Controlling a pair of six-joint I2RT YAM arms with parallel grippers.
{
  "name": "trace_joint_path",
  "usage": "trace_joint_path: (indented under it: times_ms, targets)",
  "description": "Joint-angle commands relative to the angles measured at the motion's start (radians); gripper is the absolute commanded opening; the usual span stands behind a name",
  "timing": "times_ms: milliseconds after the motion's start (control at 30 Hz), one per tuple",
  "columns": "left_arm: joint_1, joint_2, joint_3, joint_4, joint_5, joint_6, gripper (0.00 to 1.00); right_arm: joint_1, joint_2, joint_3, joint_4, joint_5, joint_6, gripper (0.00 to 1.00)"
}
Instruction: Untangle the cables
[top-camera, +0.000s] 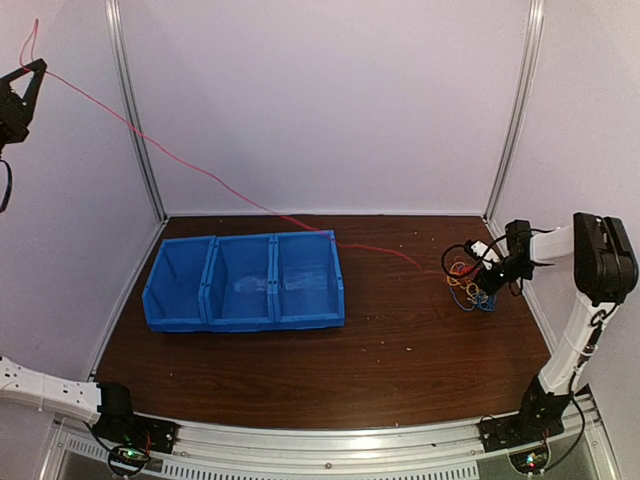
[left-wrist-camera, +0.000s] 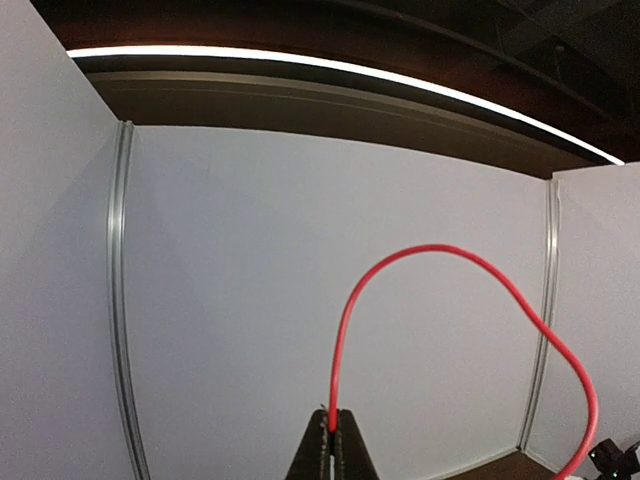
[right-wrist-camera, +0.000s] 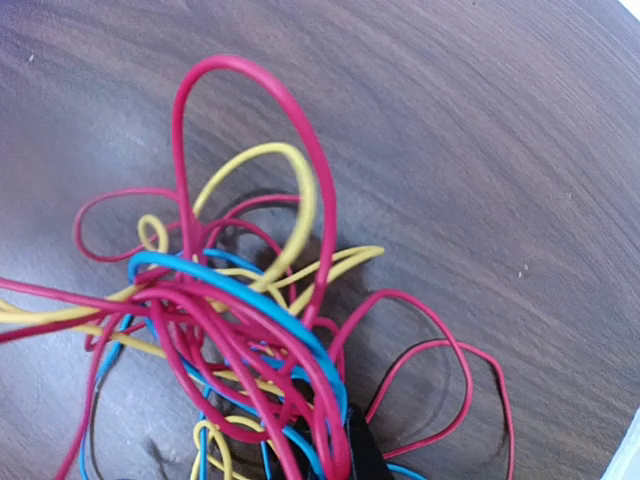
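Observation:
The cables form a small knot (top-camera: 468, 288) of red, light blue and yellow strands on the brown table at the right. In the right wrist view the knot (right-wrist-camera: 240, 300) fills the frame. My right gripper (top-camera: 482, 272) sits low against it, slightly open among a bundle of red and blue strands (right-wrist-camera: 335, 455); one dark finger (right-wrist-camera: 366, 455) shows. One red cable (top-camera: 200, 170) runs taut from the knot up to the far left. My left gripper (top-camera: 37, 66) is raised high there and is shut on it. In the left wrist view the red cable (left-wrist-camera: 440, 248) arcs up out of the closed gripper (left-wrist-camera: 333, 418).
A blue bin (top-camera: 250, 322) with three compartments stands at the left middle of the table, under the stretched red cable. White walls with metal posts (top-camera: 135, 110) enclose the back and sides. The right arm (top-camera: 590, 270) stands along the right wall.

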Motion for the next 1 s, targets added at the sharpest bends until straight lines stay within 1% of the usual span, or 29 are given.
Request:
trace_joint_path:
  times_ms: [0, 33, 67, 200, 300, 400, 467, 567, 700, 800, 967]
  targets:
    - [0.007, 0.028, -0.155, -0.01, 0.01, -0.066, 0.0, -0.016, -0.07, -0.055, -0.069, 0.034, -0.026, 0.08]
    - [0.007, 0.035, -0.184, -0.019, 0.018, -0.089, 0.0, -0.015, -0.09, -0.064, -0.085, 0.018, -0.031, 0.12]
    - [0.007, 0.044, -0.218, -0.029, 0.029, -0.109, 0.0, -0.016, -0.112, -0.072, -0.108, 0.001, -0.04, 0.19]
    - [0.007, 0.07, -0.28, -0.067, 0.084, -0.181, 0.0, -0.016, -0.199, -0.08, -0.227, -0.075, -0.08, 0.34]
    - [0.007, 0.091, -0.305, -0.081, 0.126, -0.219, 0.0, -0.013, -0.308, -0.077, -0.317, -0.124, -0.119, 0.47]
    - [0.008, 0.101, -0.331, -0.099, 0.165, -0.263, 0.0, 0.014, -0.412, -0.075, -0.386, -0.16, -0.174, 0.58]
    - [0.007, 0.093, -0.363, -0.112, 0.209, -0.329, 0.0, 0.061, -0.462, -0.076, -0.42, -0.154, -0.19, 0.6]
    - [0.007, 0.082, -0.407, -0.16, 0.288, -0.391, 0.0, 0.145, -0.5, -0.074, -0.464, -0.168, -0.194, 0.61]
    - [0.007, 0.097, -0.471, -0.249, 0.375, -0.468, 0.0, 0.304, -0.503, -0.092, -0.43, -0.163, -0.16, 0.61]
    - [0.007, 0.084, -0.55, -0.253, 0.41, -0.543, 0.0, 0.418, -0.457, -0.11, -0.361, -0.152, -0.128, 0.61]
    - [0.007, 0.014, -0.661, -0.2, 0.407, -0.62, 0.0, 0.559, -0.291, -0.068, -0.293, -0.114, -0.071, 0.61]
